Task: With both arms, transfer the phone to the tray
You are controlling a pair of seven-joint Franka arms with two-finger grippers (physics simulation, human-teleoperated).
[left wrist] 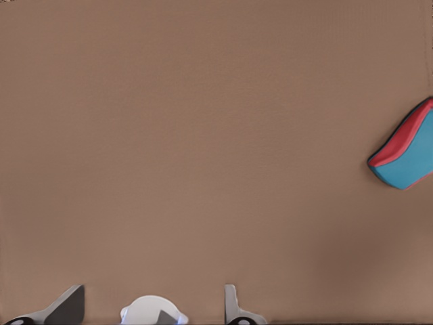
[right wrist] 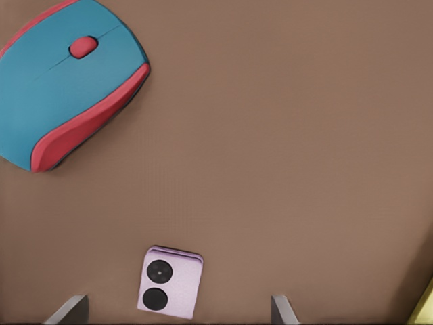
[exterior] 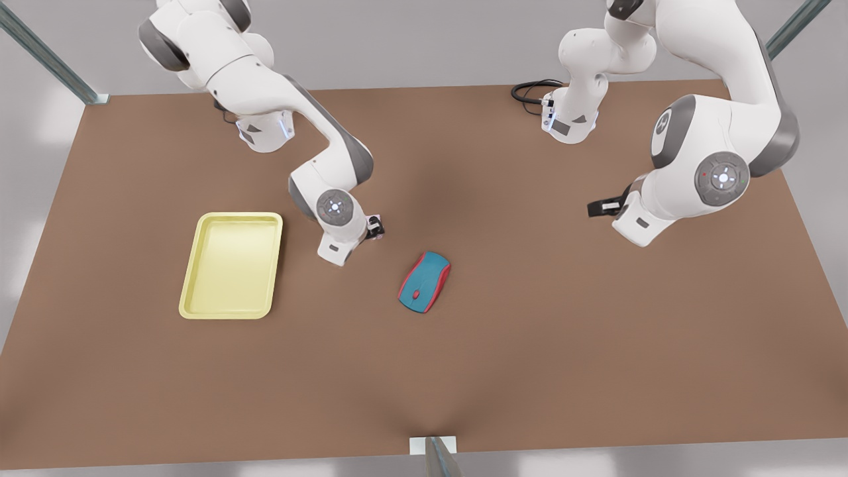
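Phone (right wrist: 169, 282) on table, whole in right wrist view | right tool (right wrist: 179, 313) open, empty, above it | left tool (left wrist: 154, 308) open, empty

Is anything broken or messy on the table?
Nothing looks odd. The phone lies flat on the table, apart from the mouse, under the open right gripper. The tray sits flat. The left gripper waits open, farther off.
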